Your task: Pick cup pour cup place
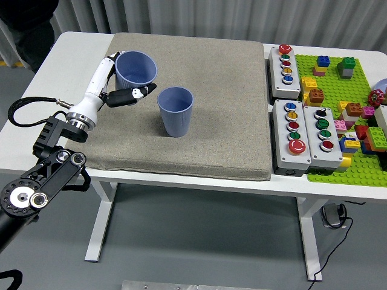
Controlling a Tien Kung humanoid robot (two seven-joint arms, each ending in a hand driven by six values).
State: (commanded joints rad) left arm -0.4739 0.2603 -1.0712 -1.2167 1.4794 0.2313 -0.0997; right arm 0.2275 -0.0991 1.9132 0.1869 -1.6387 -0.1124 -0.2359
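Two blue paper cups are in view. My left hand is shut on one blue cup and holds it lifted above the grey mat, up and to the left of the second cup. The second blue cup stands upright on the mat near its middle. The held cup's mouth faces up and slightly toward the camera. Its lower part is hidden behind my fingers. The right arm is out of view.
Three grey button boxes stand to the right of the mat. A green baseplate with several coloured bricks lies at the far right. A person in dark clothes stands at the far left corner.
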